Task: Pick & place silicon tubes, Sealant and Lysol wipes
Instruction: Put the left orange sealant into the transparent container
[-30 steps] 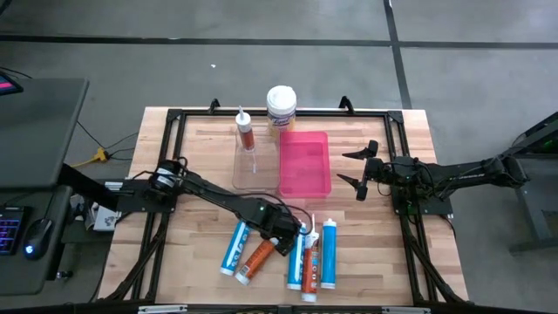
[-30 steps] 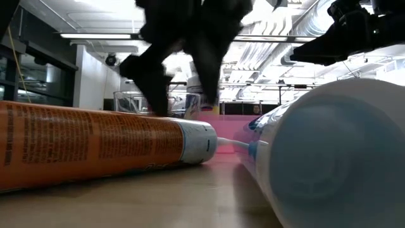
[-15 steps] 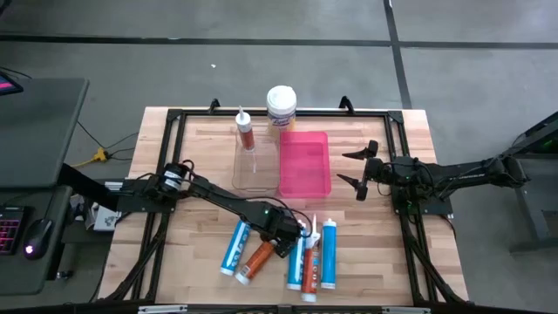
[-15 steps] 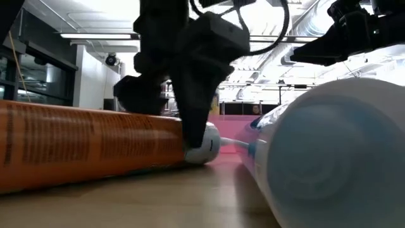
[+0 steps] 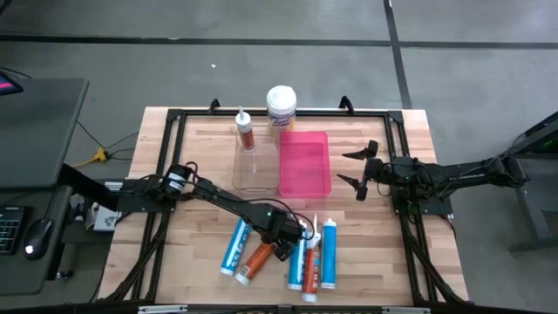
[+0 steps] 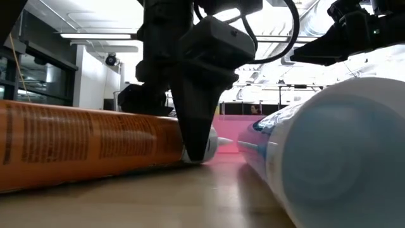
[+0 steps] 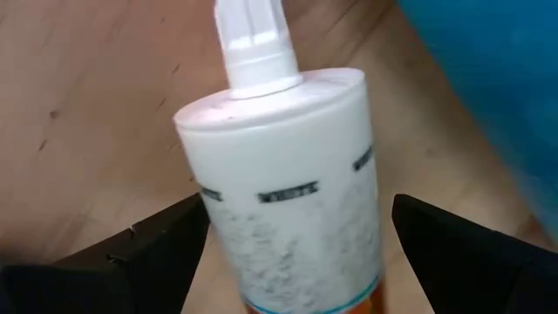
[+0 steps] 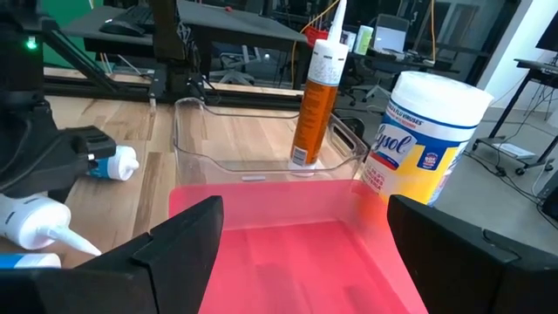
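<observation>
Grey floor surrounds your wooden desk (image 5: pixel 200 174), which fills the middle of the high view inside a black frame. Your left claw (image 5: pixel 281 242) sits low in the lower centre of that frame, fingers spread on either side of the white cap end of the orange cartridge (image 5: pixel 258 260); the left wrist view shows the cartridge's white shoulder between the two dark fingers (image 7: pixel 148 253) with a gap each side, so nothing is pinched yet. The cartridge's long axis runs from lower left to upper right in the high view, nozzle toward the claw, and the claw straddles it across that axis, which is what the closing move needs. Room is tight: a blue cartridge (image 5: pixel 234 247) lies just beside it on the left, and another blue cartridge (image 5: pixel 297 262) just to the right, so I judge a straight lift safer than any sideways drag. Your right claw (image 5: pixel 360 172) waits spread open at centre right, just beside the pink tray (image 5: pixel 304 162). The clear bin (image 5: pixel 253 174) holds an upright orange tube (image 5: pixel 245 133), and the Lysol wipes (image 5: pixel 281 108) stand upright at top centre, behind the tray, well apart from both claws
</observation>
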